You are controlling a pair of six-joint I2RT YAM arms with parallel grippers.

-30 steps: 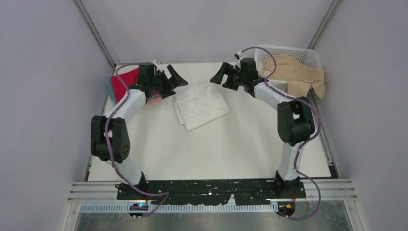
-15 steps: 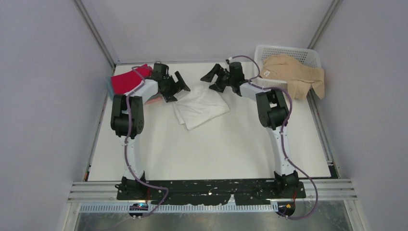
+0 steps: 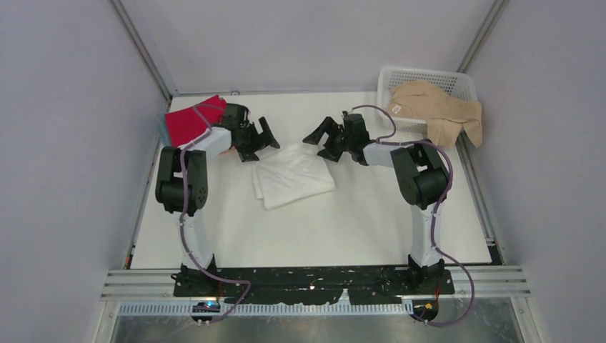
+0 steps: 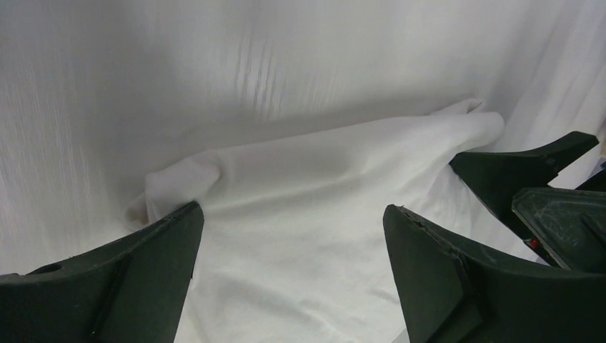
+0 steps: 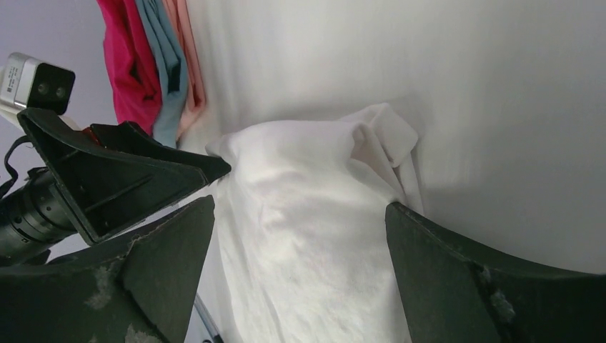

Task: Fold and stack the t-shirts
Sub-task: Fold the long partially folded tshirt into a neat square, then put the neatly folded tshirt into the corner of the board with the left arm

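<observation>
The folded white t-shirt (image 3: 293, 175) lies on the table at mid-back. My left gripper (image 3: 261, 136) is open at its far left corner, jaws wide over the cloth (image 4: 300, 214). My right gripper (image 3: 319, 136) is open at its far right corner, jaws spread over the same shirt (image 5: 314, 229). Neither holds anything. A stack of folded red (image 3: 189, 120), teal-blue and pink shirts sits at the back left; it also shows in the right wrist view (image 5: 154, 64). The tan t-shirt (image 3: 439, 111) hangs over the basket.
A white lattice basket (image 3: 429, 77) stands at the back right corner under the tan shirt. The booth's walls close in the table on three sides. The white table top (image 3: 321, 221) stretches toward the arm bases.
Both arms have drawn back toward me and lowered to the white shirt's far corners. The white shirt has shifted a little toward the front left.
</observation>
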